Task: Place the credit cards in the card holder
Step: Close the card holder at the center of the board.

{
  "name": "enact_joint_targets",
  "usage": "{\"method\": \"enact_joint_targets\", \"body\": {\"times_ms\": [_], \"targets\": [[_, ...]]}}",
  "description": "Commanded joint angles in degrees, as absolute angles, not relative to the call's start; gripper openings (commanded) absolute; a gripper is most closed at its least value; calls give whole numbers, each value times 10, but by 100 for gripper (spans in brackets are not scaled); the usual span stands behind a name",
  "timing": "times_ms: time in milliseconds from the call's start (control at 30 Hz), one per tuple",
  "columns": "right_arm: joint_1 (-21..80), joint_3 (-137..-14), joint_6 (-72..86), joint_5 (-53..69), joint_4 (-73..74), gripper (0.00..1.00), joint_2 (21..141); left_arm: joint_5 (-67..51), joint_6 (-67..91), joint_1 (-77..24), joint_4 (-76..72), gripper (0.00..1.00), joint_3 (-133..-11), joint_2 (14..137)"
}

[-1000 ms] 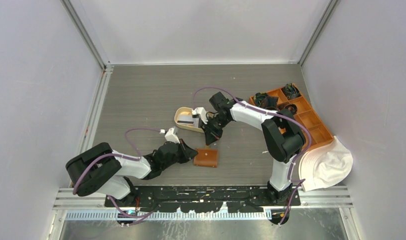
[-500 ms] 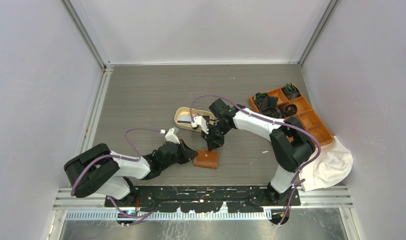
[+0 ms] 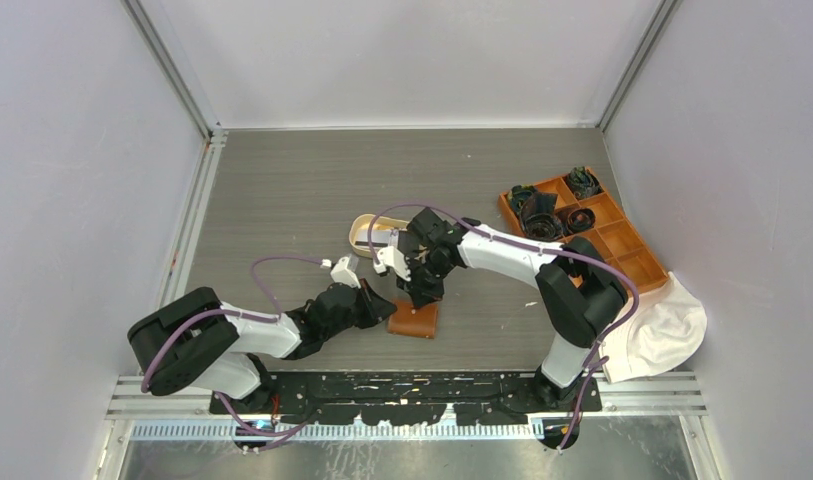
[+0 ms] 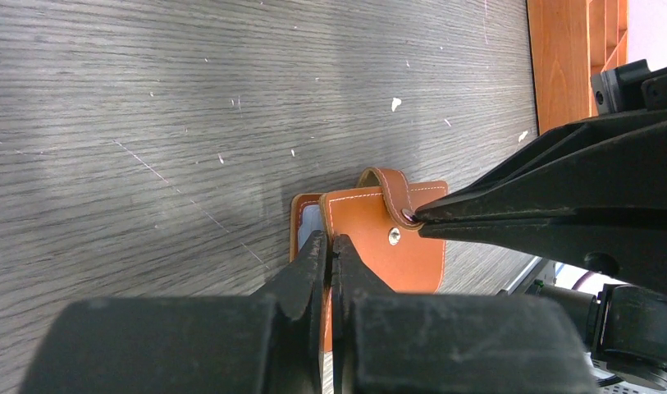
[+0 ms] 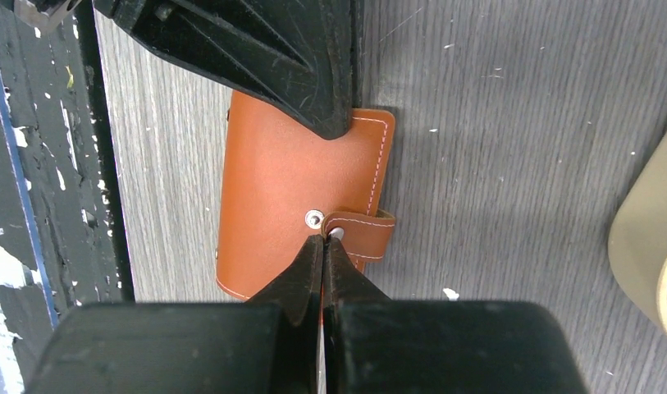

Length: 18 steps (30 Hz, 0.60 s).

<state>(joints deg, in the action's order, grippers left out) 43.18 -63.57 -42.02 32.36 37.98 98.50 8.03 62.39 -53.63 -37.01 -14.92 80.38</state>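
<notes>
The brown leather card holder (image 3: 414, 319) lies closed on the table near the front edge. My left gripper (image 3: 384, 309) is shut on its left edge (image 4: 331, 246). A grey-blue card edge (image 4: 308, 228) shows inside the card holder (image 4: 387, 254). My right gripper (image 3: 420, 296) reaches down onto it from behind. Its tips (image 5: 323, 240) are pinched shut at the end of the unsnapped strap (image 5: 364, 234), beside the snap stud (image 5: 313, 217). Loose credit cards show in the cream tray.
A cream oval tray (image 3: 360, 228) stands just behind the card holder, half hidden by my right arm; its rim shows in the right wrist view (image 5: 650, 246). An orange compartmented box (image 3: 607, 240) with dark items and a white cloth (image 3: 662, 335) are at the right.
My right gripper has moved a little toward the front at the card holder's strap. My left gripper has stayed on the card holder's left edge.
</notes>
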Motion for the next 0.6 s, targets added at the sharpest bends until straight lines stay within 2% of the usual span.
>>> {"method": "enact_joint_targets", "body": {"times_ms": [0,567], "targets": [[444,-629,-437,323,373,1,960,77,612,-539,-375,0,-152,796],[454,-626,-454,343,385,1,950,76,613,-539,-377,0,-153,795]]}}
